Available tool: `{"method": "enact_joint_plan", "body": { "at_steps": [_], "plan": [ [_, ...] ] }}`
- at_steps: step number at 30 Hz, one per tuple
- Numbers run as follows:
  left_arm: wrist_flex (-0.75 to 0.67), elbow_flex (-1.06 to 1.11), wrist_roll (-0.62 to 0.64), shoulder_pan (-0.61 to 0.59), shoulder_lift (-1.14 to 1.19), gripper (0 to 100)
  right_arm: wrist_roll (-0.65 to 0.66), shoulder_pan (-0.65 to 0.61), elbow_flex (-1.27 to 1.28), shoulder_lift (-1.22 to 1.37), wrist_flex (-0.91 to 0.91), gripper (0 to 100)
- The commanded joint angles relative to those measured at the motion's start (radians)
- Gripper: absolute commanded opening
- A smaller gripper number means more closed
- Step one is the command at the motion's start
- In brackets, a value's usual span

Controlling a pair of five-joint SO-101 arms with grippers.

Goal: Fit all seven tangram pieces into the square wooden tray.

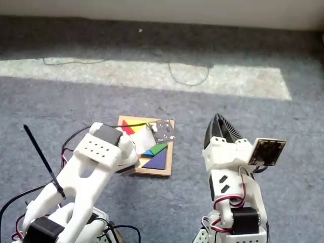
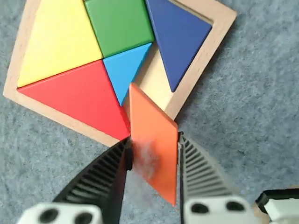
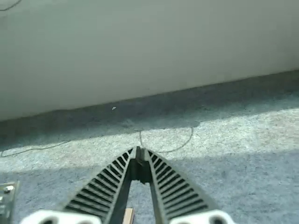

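From the high view, your left arm [image 1: 96, 162] reaches over the wooden tray [image 1: 163, 172] and covers part of it. You cannot see the open slot there, and only parts of the red, yellow and light blue triangles, the green square [image 1: 158, 148] and the dark blue triangle [image 1: 157, 161] peek out. The right gripper [image 1: 218, 117] stands well apart from the tray with its fingers together on nothing, so it poses little risk where it is. In the left wrist view, the left gripper [image 2: 154, 140] is clamped on the orange piece [image 2: 152, 123]. The piece is held about flat, its far tip over the bare wood between the light blue triangle [image 2: 124, 70] and the dark blue triangle, just beside the red triangle [image 2: 79, 100]. That is your hazard: lowered out of line, the piece could catch the tray's rim or the red triangle's edge. It would then end propped up rather than flat, and pushing it could shove the light blue triangle out of line. The piece hides much of the gap, so you cannot judge whether the slot suits its slant. The tray's far side is cut off; you count five seated pieces plus the orange one, and where the seventh lies you cannot tell. In the right wrist view, the right gripper points across the carpet [image 3: 243, 154], away from the tray, toward a thin cable [image 3: 182, 140]. A wood-coloured sliver near its fingers' bases is too small to identify.
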Motion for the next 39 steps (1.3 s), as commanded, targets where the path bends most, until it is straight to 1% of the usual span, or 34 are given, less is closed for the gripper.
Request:
{"method": "enact_joint_plan", "body": {
  "at_steps": [1,5,9,15,18,21,25,31,39],
  "plan": [
    [-0.104,0.059,-0.110,-0.016,-0.028,1,0.014,-0.016,0.094,-0.005,-0.143,0.7],
    [-0.183,0.119,-0.218,-0.016,-0.028,1,0.014,-0.013,0.180,-0.007,-0.254,0.7],
    [-0.199,0.133,-0.269,-0.016,-0.028,5,0.014,-0.013,0.196,-0.007,-0.282,0.7],
    [-0.207,0.127,-0.272,-0.015,-0.028,18,0.015,-0.012,0.194,-0.007,-0.282,0.7],
    [-0.255,0.133,-0.272,-0.016,-0.028,22,0.015,-0.012,0.194,-0.007,-0.282,0.7],
    [-0.287,0.131,-0.272,-0.016,-0.028,25,0.015,-0.012,0.194,-0.007,-0.282,0.7],
    [-0.310,0.124,-0.272,-0.018,-0.036,26,0.015,-0.012,0.196,-0.007,-0.282,0.7],
    [-0.304,0.050,-0.272,-0.124,-0.036,26,0.017,-0.012,0.196,-0.007,-0.282,0.7],
    [-0.308,0.050,-0.267,-0.242,-0.033,25,0.017,-0.012,0.194,-0.007,-0.282,0.7]
  ]
}}
